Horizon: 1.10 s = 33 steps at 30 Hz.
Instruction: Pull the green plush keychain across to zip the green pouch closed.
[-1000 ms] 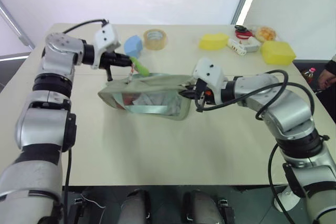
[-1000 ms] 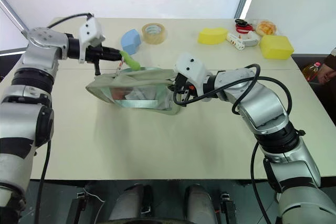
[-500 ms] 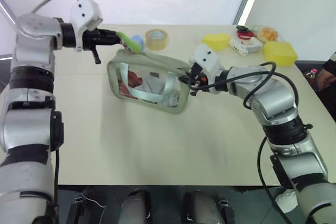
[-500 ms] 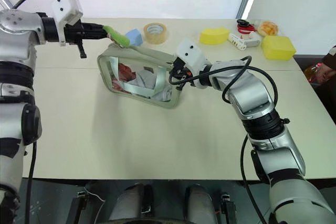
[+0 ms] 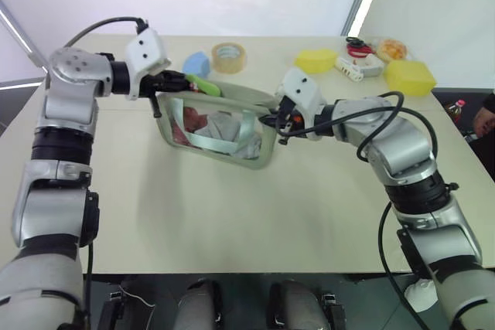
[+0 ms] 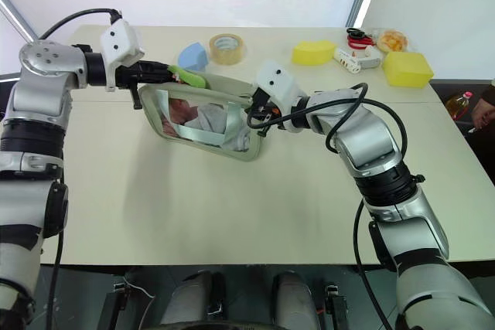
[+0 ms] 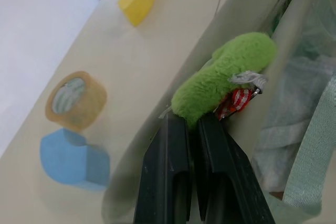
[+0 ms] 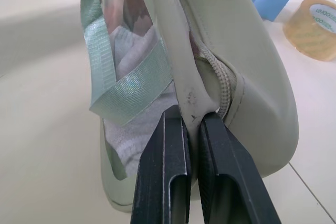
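Change since a second ago: the green pouch (image 5: 220, 125) no longer lies slumped on the desk (image 5: 255, 214); it now stands stretched between the two arms, clear window facing the camera, red and white contents visible. The left gripper (image 5: 179, 83) is clamped on the green plush keychain (image 7: 223, 74) at the pouch's left top corner, and it has come back down from the higher pull seen half a second ago. The right gripper (image 8: 190, 124) is pinched shut on the fabric edge at the opposite end, beside the zipper.

Reading: keychain sits at the far-left end of the top edge, but the zip still looks open near the right gripper.

Unclear: zipper teeth along the top are edge-on in the head views; cannot tell how far it is open. The zipper slider itself is hidden behind the plush; a red checked tag shows beside it.
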{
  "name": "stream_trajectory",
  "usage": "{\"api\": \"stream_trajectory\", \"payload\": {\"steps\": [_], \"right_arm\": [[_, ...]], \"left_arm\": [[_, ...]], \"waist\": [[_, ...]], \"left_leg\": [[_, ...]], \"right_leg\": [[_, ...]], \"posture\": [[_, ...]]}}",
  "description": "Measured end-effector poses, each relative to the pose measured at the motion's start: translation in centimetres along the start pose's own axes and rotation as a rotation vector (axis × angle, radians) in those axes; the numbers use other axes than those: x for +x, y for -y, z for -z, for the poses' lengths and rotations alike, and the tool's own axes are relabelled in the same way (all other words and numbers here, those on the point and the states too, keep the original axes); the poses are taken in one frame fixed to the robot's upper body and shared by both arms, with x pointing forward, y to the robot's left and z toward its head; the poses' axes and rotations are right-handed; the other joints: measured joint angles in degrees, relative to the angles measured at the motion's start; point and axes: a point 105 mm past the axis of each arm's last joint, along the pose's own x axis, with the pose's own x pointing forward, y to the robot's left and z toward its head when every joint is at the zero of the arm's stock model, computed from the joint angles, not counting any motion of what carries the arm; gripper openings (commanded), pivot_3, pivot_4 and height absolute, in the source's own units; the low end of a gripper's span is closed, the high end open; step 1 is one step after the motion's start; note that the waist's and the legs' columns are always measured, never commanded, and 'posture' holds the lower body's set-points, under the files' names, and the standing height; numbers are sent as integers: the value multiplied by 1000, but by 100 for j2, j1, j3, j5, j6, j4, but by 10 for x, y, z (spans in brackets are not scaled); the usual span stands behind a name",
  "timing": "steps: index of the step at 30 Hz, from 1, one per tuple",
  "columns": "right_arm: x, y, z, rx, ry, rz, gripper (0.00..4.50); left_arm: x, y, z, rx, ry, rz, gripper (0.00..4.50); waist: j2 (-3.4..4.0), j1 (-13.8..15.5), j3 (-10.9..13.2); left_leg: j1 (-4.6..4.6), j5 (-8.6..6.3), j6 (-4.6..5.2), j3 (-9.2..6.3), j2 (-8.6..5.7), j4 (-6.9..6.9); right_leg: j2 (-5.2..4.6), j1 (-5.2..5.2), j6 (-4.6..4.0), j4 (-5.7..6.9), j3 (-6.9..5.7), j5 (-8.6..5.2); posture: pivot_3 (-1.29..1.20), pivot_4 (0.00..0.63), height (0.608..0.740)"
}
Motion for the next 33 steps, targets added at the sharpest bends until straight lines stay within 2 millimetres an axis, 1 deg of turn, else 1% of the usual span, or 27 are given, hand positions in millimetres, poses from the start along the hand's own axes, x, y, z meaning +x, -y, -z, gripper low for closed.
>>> {"api": "stream_trajectory", "payload": {"steps": [1,2,3,4,6,8,11,15,20,22,24,26,29,30,31,33], "right_arm": [[0,-1,0,-2,2,-1,0],[0,-1,-1,-4,3,-3,0],[0,-2,-1,-6,3,-3,0],[-1,-2,0,-6,2,-3,0],[-1,-2,0,-4,0,-3,0],[-1,-2,1,-3,-1,-4,0],[0,-3,1,-1,1,-8,0],[-1,-2,1,-2,-1,-4,0],[-1,-2,1,-4,-1,-2,0],[-1,-2,1,-5,2,-5,0],[-1,-3,1,-6,4,-7,0],[-1,-3,1,-7,5,-6,0],[-1,-2,1,-8,5,-5,0],[-1,-2,1,-7,5,-5,0],[0,-2,1,-7,6,-5,0],[0,-3,1,-7,5,-6,0]], "left_arm": [[-2,0,0,6,-6,5,964],[-5,-1,0,9,-12,6,1379],[-7,-2,1,10,-17,2,1942],[-8,-3,1,9,-19,-4,2380],[-10,-7,0,9,-22,-18,3408],[-12,-9,-2,14,-26,-24,4245],[-22,-14,-2,31,-58,-21,4245],[-43,-26,4,34,-118,-69,4245],[-54,-28,7,26,-146,-77,4245],[-57,-21,9,15,-155,-46,4245],[-55,-7,15,-8,-159,3,4245],[-50,7,28,-36,-180,37,4245],[-41,20,45,-76,-196,53,4245],[-39,21,47,-78,-196,50,3753],[-36,22,47,-77,-190,46,3461],[-35,21,47,-76,-184,38,2489]], "waist": [[0,0,0],[0,2,0],[0,6,0],[0,11,0],[0,13,0],[0,13,0],[0,1,0],[0,9,0],[0,12,0],[0,6,0],[1,4,1],[1,7,1],[1,10,1],[1,10,1],[1,13,1],[1,15,1]], "left_leg": [[0,0,0,0,0,0],[0,0,0,0,0,0],[0,0,0,0,0,0],[0,0,0,0,0,0],[0,0,0,0,0,1],[0,0,0,0,0,0],[0,0,0,1,0,-1],[0,0,0,0,0,-1],[0,0,1,0,0,0],[0,0,1,0,1,-1],[1,0,0,0,1,-2],[1,0,0,0,2,-1],[0,0,0,-1,2,1],[0,0,0,-1,2,1],[0,0,1,0,1,1],[0,0,1,0,1,1]], "right_leg": [[0,0,0,0,0,0],[0,0,0,0,0,0],[0,1,0,0,0,0],[0,1,0,-1,0,0],[0,1,0,-1,0,0],[0,1,0,-1,0,0],[0,0,0,-1,0,0],[0,0,0,-1,0,0],[0,0,0,-2,0,0],[-1,-1,0,-1,1,0],[0,-1,0,0,1,0],[-1,0,0,1,1,0],[0,0,0,2,0,0],[-1,0,0,1,0,0],[0,0,0,0,0,0],[-1,1,0,0,0,0]], "posture": [[0,150,740],[0,150,740],[0,150,740],[0,150,740],[0,150,740],[0,150,740],[0,150,740],[0,150,740],[0,150,740],[0,150,740],[0,150,740],[0,150,740],[0,150,740],[0,150,740],[0,150,740],[0,150,740]]}}
